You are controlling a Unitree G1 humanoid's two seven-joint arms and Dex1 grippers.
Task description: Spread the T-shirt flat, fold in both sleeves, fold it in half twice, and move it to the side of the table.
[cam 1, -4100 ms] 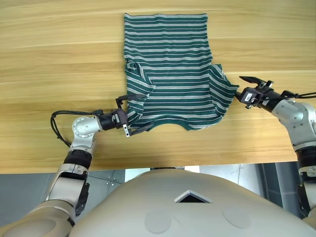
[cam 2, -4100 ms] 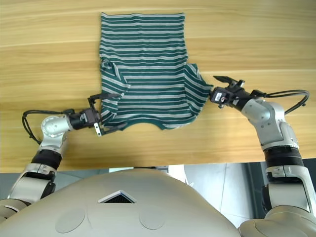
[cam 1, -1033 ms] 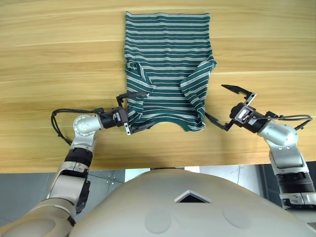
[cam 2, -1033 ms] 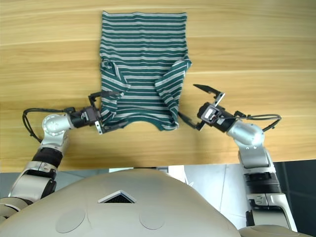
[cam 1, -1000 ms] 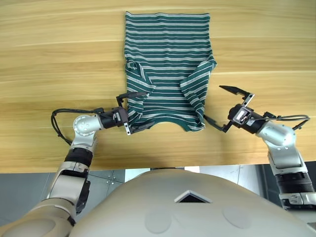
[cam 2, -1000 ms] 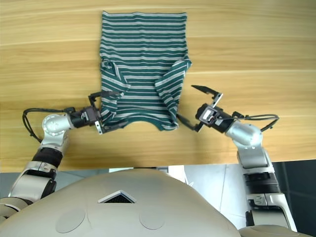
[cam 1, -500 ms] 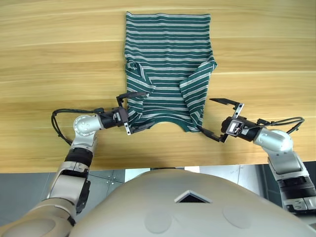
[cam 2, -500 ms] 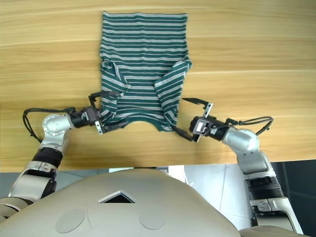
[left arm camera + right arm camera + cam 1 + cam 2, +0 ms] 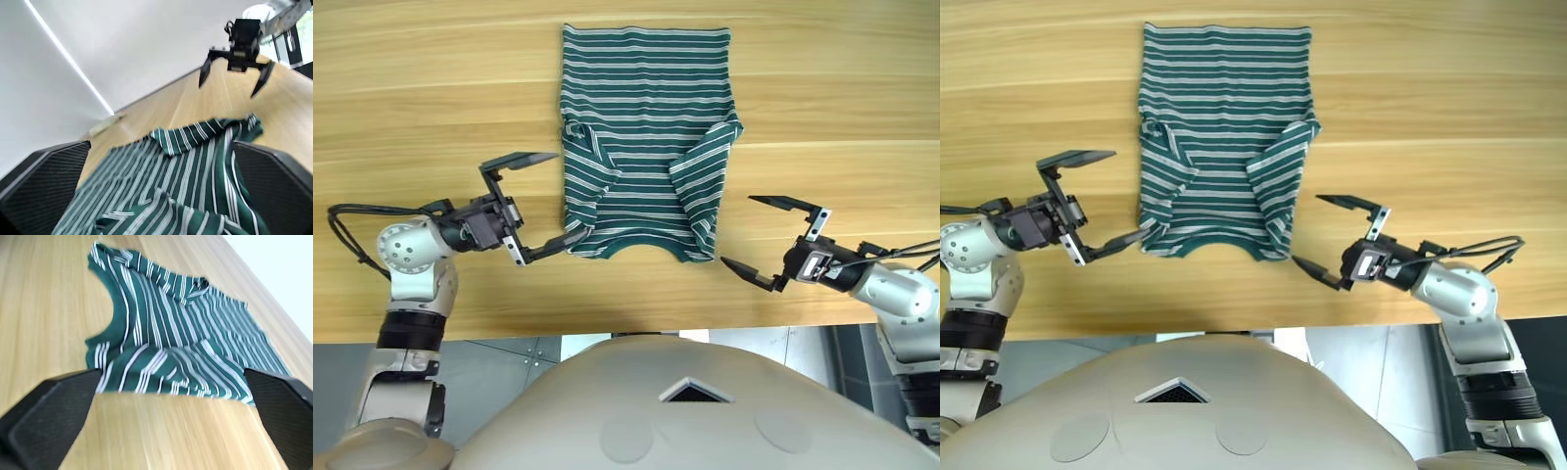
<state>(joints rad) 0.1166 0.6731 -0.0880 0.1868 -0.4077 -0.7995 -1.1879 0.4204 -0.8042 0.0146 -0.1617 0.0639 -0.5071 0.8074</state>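
Observation:
A green T-shirt with white stripes [image 9: 641, 127] lies on the wooden table [image 9: 431, 88], both sleeves folded in over its body, collar toward me. My left gripper [image 9: 530, 204] stands open just left of the shirt's near left corner, one fingertip close to the shoulder, nothing held. To the right of the shirt's near right corner my right gripper [image 9: 769, 235] hangs open and apart from the cloth. The left wrist view looks across the shirt [image 9: 186, 161] to the right gripper [image 9: 238, 58] beyond. The shirt [image 9: 181, 333] lies ahead of the right wrist camera's open fingers.
Bare wood lies on both sides of the shirt and beyond it. The table's near edge [image 9: 607, 328] runs just below both grippers, with grey floor underneath.
My left gripper has risen from the shirt's near left corner and drawn back to the left. The right gripper, open throughout, has pulled back right from the near right corner.

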